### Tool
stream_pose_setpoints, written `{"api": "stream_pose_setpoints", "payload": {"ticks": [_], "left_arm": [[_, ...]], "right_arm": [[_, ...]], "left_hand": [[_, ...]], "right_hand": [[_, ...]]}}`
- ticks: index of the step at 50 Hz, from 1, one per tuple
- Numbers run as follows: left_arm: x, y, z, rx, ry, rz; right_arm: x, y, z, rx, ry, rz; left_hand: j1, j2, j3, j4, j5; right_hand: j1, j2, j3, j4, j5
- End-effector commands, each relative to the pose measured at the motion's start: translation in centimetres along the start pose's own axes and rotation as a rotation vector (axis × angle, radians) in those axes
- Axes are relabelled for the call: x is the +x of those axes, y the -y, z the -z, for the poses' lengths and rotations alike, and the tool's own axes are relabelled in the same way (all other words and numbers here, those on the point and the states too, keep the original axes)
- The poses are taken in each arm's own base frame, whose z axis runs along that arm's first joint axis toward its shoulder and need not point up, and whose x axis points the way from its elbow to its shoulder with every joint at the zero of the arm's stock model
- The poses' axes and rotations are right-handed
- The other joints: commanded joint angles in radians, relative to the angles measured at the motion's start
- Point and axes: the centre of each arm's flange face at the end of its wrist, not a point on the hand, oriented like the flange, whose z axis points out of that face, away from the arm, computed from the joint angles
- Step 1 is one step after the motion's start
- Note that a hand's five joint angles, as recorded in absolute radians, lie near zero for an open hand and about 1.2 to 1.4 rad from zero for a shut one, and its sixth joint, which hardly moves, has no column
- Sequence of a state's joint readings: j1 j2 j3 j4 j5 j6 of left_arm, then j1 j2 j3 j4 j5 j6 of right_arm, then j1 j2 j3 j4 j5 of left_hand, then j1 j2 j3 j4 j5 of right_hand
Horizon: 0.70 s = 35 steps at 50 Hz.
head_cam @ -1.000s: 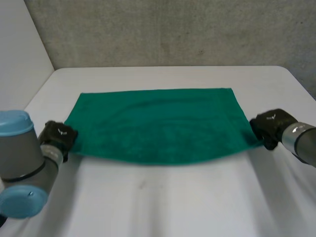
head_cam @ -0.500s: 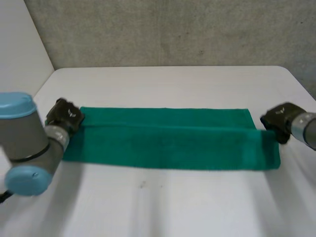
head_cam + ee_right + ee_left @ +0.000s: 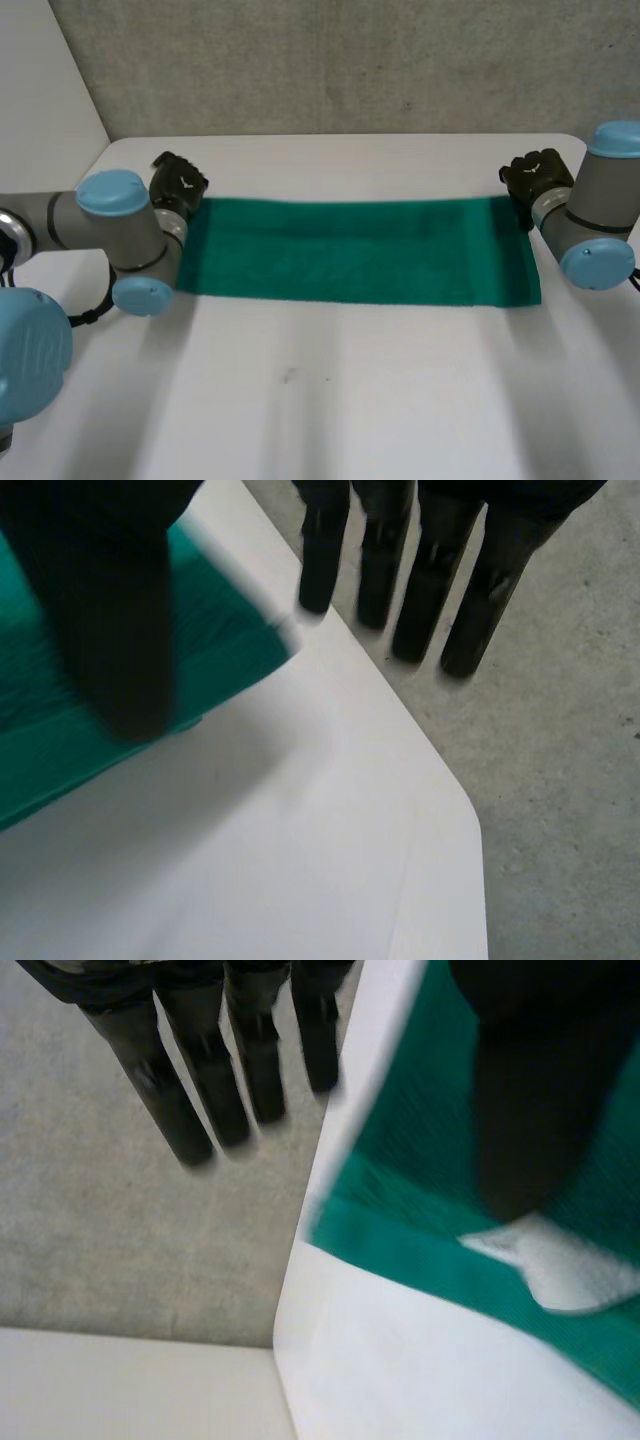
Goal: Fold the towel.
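Towel [image 3: 360,250] lies flat as a long strip, apparently doubled, across the surface [image 3: 330,400]. Left hand [image 3: 178,185] sits at its far left corner, right hand [image 3: 533,178] at its far right corner. Both are spread: fingers straight, thumb hanging over the cloth, nothing pinched. Expect soft, light, limp terry — it will sag between grips and should not slip much. For the next fold, take the two corners of one short end — pinch both layers
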<state>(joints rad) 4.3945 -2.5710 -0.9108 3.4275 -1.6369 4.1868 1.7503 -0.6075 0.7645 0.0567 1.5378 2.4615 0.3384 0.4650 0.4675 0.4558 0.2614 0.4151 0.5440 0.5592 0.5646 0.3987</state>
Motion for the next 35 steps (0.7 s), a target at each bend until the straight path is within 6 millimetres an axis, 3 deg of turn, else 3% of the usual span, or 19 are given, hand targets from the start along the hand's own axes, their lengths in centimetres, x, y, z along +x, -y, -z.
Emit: {"api": "stream_pose_setpoints", "payload": {"ticks": [1,4,8,18,26,35], "left_arm": [[0.8,2.7,1.6,0.130,0.047,0.001],[0.1,3.2,2.1,0.160,0.097,0.007],[-1.1,3.9,3.1,0.181,0.141,0.017],[-1.6,3.9,8.0,0.149,0.067,0.033],[-1.9,3.2,11.5,0.114,0.009,0.201],[-1.7,2.6,13.1,0.069,-0.047,0.425]], "right_arm": [[-1.4,0.0,0.2,-0.011,0.015,-0.018],[-1.5,0.0,0.8,-0.026,0.029,-0.056],[0.2,1.7,3.1,-0.004,0.035,-0.163],[-0.1,3.1,7.9,0.019,0.190,-0.245],[0.3,-0.8,10.0,-0.157,0.285,-0.314],[0.5,-3.4,9.7,-0.203,0.272,-0.343]], "left_hand": [[-0.164,-0.290,-0.293,-0.281,-0.261],[-0.164,-0.290,-0.293,-0.281,-0.261],[-0.164,-0.290,-0.293,-0.281,-0.261],[-0.164,-0.290,-0.293,-0.281,-0.261],[-0.164,-0.290,-0.293,-0.281,-0.261],[-0.164,-0.290,-0.293,-0.281,-0.261]], "right_hand": [[-0.241,-0.369,-0.385,-0.390,-0.399],[-0.241,-0.369,-0.385,-0.390,-0.399],[-0.241,-0.369,-0.385,-0.390,-0.399],[-0.241,-0.369,-0.385,-0.390,-0.399],[-0.210,-0.339,-0.354,-0.360,-0.368],[0.037,-0.092,-0.108,-0.113,-0.122]]}}
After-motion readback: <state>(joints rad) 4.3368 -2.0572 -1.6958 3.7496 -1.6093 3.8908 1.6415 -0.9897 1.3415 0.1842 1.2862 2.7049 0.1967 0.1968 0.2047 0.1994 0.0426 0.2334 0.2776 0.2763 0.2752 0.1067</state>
